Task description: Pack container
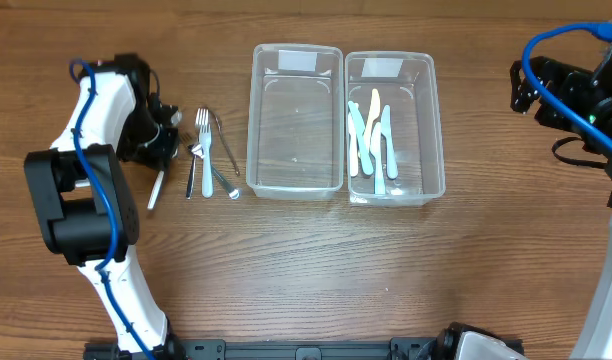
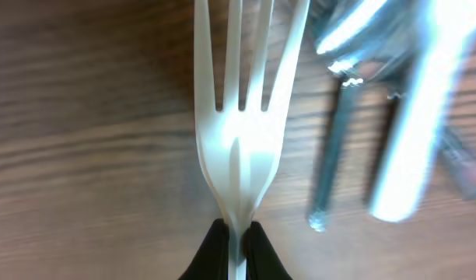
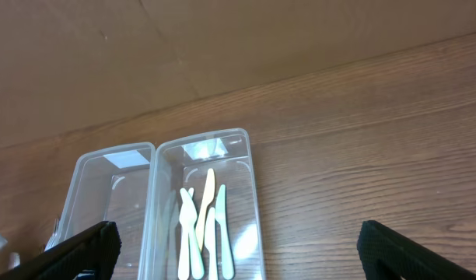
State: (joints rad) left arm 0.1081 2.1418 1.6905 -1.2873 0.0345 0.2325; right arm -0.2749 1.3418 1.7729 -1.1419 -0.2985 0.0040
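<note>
My left gripper [image 2: 236,233] is shut on the neck of a white plastic fork [image 2: 238,155], whose tines point away over the wood. In the overhead view this gripper [image 1: 164,145] sits at the table's left, and the fork's handle [image 1: 156,190] sticks out below it. Just to its right lies loose cutlery [image 1: 208,155]: a pale blue fork and metal pieces. Two clear containers stand in the middle: the left one [image 1: 258,120] is empty, the right one [image 1: 436,130] holds several pastel knives [image 1: 371,140]. My right gripper [image 3: 238,250] hangs open and empty, high at the far right.
The metal cutlery [image 2: 331,155] and the pale blue fork handle [image 2: 413,132] lie close beside the held fork. The two containers touch side by side. Bare wood runs along the table's front, and the arm bases stand at both front corners.
</note>
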